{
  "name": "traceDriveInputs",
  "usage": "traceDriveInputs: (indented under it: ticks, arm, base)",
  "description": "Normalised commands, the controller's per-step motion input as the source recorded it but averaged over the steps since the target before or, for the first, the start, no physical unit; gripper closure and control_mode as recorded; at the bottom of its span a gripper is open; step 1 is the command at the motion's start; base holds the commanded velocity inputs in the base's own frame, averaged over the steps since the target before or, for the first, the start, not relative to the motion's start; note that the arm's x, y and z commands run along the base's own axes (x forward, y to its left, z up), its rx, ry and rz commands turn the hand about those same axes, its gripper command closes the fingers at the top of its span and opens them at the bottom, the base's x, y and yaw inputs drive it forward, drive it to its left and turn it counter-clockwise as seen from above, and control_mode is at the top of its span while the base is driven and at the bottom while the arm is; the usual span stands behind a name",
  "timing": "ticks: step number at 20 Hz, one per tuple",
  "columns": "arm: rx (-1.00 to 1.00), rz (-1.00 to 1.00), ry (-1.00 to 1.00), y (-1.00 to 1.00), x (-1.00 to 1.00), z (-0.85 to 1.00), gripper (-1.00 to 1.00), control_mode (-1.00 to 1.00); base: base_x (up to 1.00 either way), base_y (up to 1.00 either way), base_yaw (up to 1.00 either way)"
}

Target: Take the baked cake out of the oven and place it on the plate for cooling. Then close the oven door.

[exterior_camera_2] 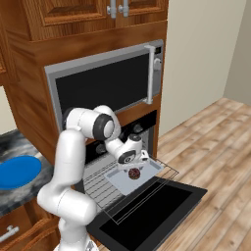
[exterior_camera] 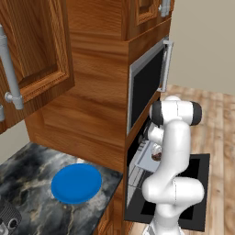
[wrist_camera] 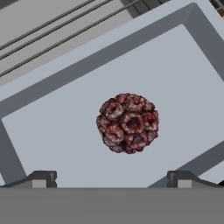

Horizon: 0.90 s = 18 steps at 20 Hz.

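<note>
The white arm rises from its base, bends at the elbow and reaches forward and down over the grey tray [exterior_camera_2: 147, 169]. The gripper [wrist_camera: 111, 178] hangs just above this tray, fingers spread wide, holding nothing.

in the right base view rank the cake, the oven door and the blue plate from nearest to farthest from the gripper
1. The baked cake, on the grey tray directly below the open gripper.
2. The oven door, folded down flat, below and in front of the tray.
3. The plate, far off on the counter at the picture's left edge.
</note>
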Motion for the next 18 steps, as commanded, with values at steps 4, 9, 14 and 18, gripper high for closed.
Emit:
traceDriveInputs:
  ticks: [4,9,14,18]
  arm:
    - [0.0,0.0,0.0,0.0,-0.01,-0.31,-1.0,-1.0]
    - [0.0,0.0,0.0,0.0,0.0,-0.3,-1.0,-1.0]
    - [0.0,0.0,-0.01,0.0,0.04,-0.26,-1.0,-1.0]
    - [0.0,0.0,0.0,0.0,0.04,-0.33,-1.0,-1.0]
  base:
    - [0.0,0.0,0.0]
    - [0.0,0.0,0.0]
    - [0.0,0.0,0.0]
    - [0.0,0.0,0.0]
